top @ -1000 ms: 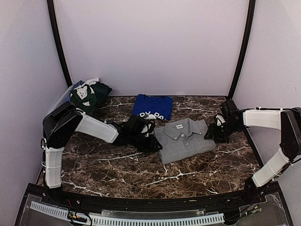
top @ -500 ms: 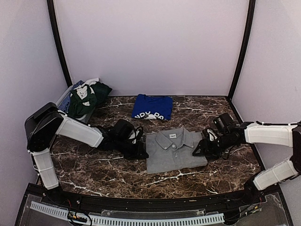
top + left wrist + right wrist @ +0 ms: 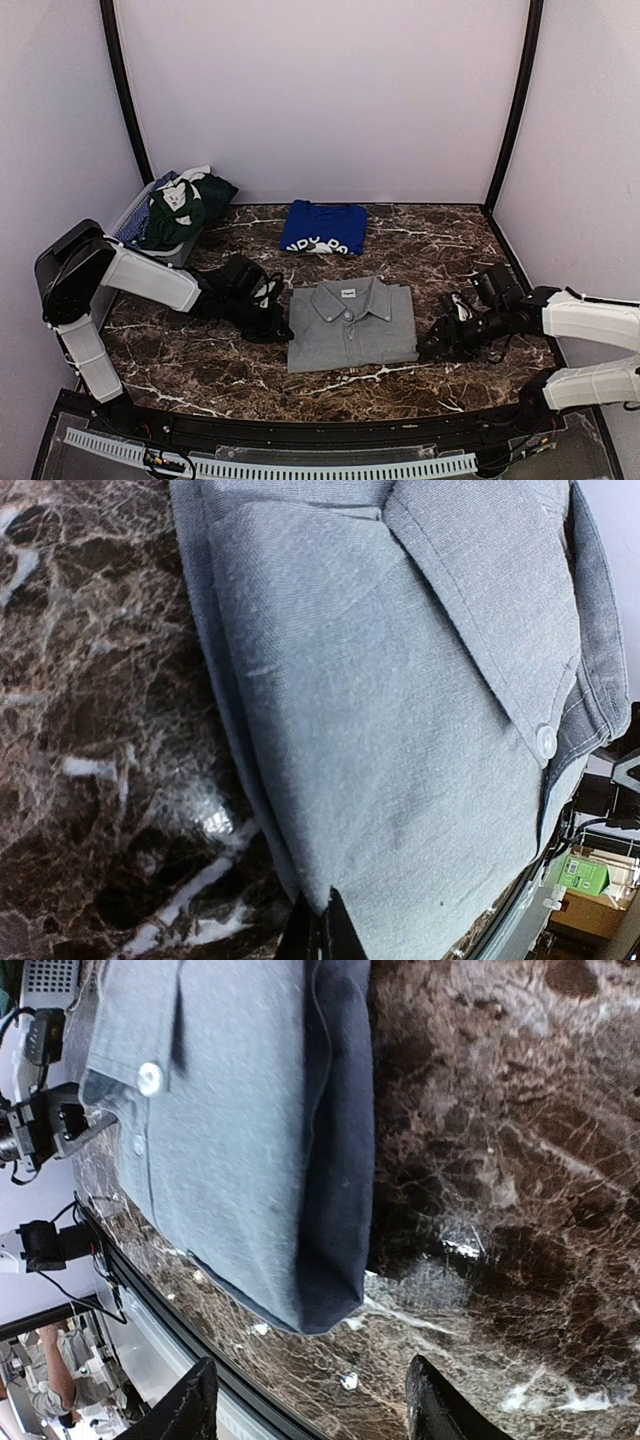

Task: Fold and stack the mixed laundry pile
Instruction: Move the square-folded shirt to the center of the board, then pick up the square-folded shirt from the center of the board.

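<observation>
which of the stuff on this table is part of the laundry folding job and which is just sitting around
Part of the job:
- grey polo shirt, folded flat
- blue T-shirt, folded at the back
- dark-green and patterned garments, still heaped

Just there:
- mesh basket holding that heap
- marble table

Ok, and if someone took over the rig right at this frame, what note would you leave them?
Left gripper: shut at the left edge of the grey polo shirt; whether it pinches fabric is not clear.
Right gripper: open, just off the polo's right edge, holding nothing.
Things: polo folded flat at the centre of the marble table; royal-blue T-shirt folded behind it, apart; dark-green and patterned garments heaped in the mesh basket at rear left.
Done: two garments folded.
Left: stack polo and T-shirt, then fold and stack the basket heap.
</observation>
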`<state>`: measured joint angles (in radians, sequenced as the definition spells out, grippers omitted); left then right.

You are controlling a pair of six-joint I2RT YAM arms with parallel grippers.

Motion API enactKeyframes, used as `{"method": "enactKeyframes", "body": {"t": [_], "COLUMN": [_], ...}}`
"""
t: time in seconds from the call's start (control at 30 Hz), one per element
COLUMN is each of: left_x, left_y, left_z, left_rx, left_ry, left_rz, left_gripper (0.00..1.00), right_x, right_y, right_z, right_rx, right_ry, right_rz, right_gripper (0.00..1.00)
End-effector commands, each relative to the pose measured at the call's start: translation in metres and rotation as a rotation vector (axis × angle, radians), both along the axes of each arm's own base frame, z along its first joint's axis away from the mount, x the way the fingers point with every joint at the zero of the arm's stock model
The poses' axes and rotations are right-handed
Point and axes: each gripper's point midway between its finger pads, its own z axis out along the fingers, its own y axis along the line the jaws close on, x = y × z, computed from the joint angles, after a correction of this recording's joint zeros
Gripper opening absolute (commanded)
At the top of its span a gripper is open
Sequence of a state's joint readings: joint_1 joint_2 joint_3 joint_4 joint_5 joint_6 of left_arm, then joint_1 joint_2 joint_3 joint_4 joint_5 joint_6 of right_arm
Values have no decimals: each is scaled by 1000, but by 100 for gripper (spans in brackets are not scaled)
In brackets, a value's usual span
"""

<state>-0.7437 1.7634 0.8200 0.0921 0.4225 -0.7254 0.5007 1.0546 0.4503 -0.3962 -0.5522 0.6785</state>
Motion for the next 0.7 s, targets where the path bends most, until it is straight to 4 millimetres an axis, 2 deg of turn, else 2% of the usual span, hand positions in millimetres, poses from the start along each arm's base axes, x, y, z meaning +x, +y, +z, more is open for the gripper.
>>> {"method": "enactKeyframes", "body": {"t": [0.0,0.2,0.27,0.3,0.4,0.57,0.63,0.67], "left_x": [-11,-11,-11,-10,-8,-4,-3,-5], "left_y": [7,10,11,11,15,32,32,32], "left_z": [-8,-9,-9,-8,-6,-9,-6,-6], "left_rx": [31,40,45,49,62,116,118,125], "left_ry": [33,24,24,17,5,-17,-32,-29], "left_rz": [-23,-24,-26,-27,-26,-11,-34,-43], "left_gripper": [0,0,0,0,0,0,0,4], "right_x": [4,14,17,16,12,-7,-9,-8], "right_y": [14,27,29,30,28,11,14,14], "right_z": [-6,-21,-26,-29,-35,-40,-33,-30], "right_rx": [60,69,64,59,40,-32,-25,-38], "right_ry": [-13,-4,0,10,44,123,130,132], "right_rz": [24,57,67,71,77,55,75,90], "right_gripper": [58,48,40,33,0,0,0,13]}}
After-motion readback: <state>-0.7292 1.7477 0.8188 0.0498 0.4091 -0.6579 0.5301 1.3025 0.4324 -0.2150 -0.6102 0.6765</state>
